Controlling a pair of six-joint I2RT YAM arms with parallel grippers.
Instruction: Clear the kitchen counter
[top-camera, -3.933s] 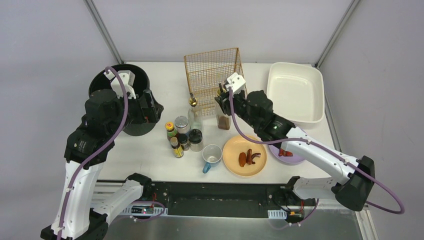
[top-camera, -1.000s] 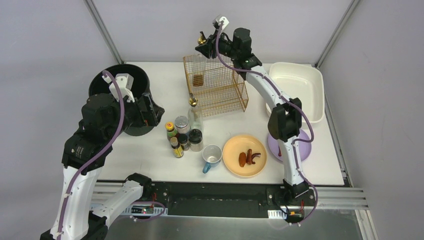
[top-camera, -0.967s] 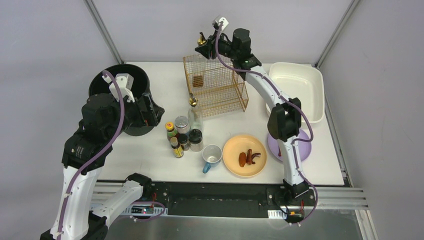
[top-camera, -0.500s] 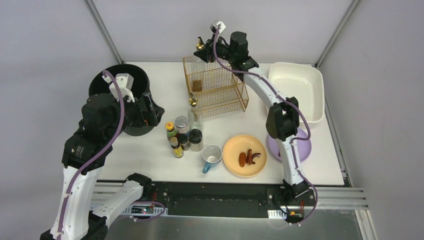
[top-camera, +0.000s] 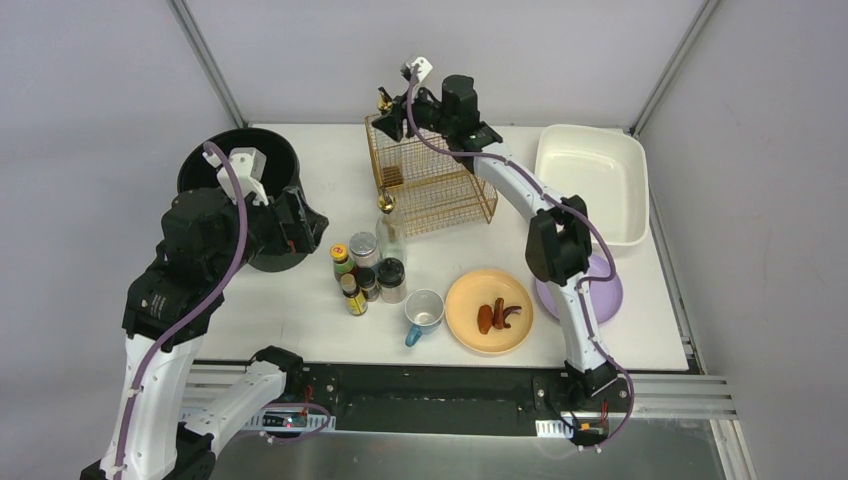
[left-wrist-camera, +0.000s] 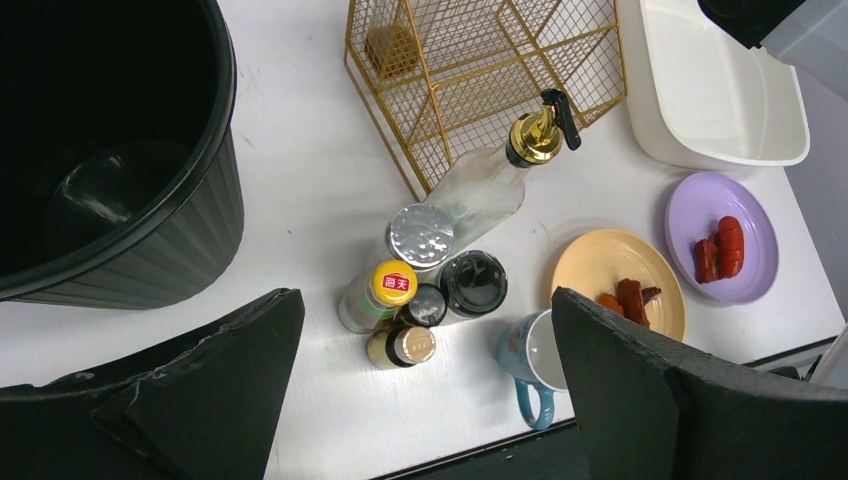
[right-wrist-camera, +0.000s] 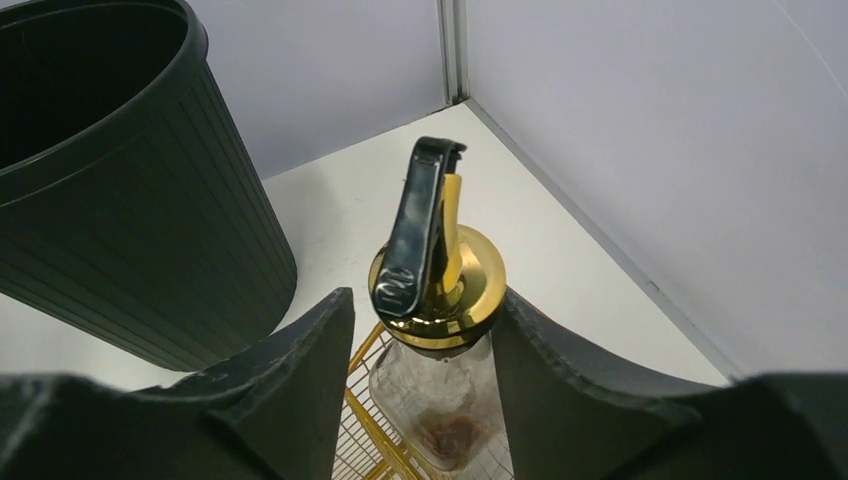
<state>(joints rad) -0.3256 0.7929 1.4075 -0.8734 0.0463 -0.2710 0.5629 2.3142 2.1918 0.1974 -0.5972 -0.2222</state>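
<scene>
The kitchen counter (top-camera: 290, 310) lay white and flat under everything, with the arm bases at its near edge. A black bin (left-wrist-camera: 120, 150) stood at its far-left corner, upright and dark inside. A cream tub (top-camera: 590, 190) sat at the far-right corner with nothing visible in it. Between them, at the back centre, stood the gold wire rack (top-camera: 420, 195).

The right gripper (right-wrist-camera: 425, 330) was reached out over the rack's far-left corner. Its fingers were half open on either side of the neck of a gold-capped dispenser bottle (right-wrist-camera: 430, 290), which stood upright. The bottle's lower part, holding a little brown matter, showed inside the rack's far-left corner. Whether its base rested on the rack floor could not be told.

The left gripper (left-wrist-camera: 430, 400) hung above the counter beside the bin, fingers spread wide and holding nothing.

An orange plate (top-camera: 465, 300) lay near the front centre. A purple plate (left-wrist-camera: 700, 215) lay to its right, partly under the right arm in the top view. A second dispenser bottle (left-wrist-camera: 490, 180), clear with a gold pump, stood just in front of the rack. A blue mug (top-camera: 423, 312) stood just left of the orange plate, handle toward the front edge.

Left of the mug clustered small containers: a silver-lidded jar (left-wrist-camera: 420, 235), a black-lidded jar (left-wrist-camera: 473, 283), a yellow-capped bottle (left-wrist-camera: 385, 290) and two smaller bottles, close together.

Brown food pieces (top-camera: 497, 316) lay on the orange plate. Red food pieces (left-wrist-camera: 720, 245) lay on the purple one.
</scene>
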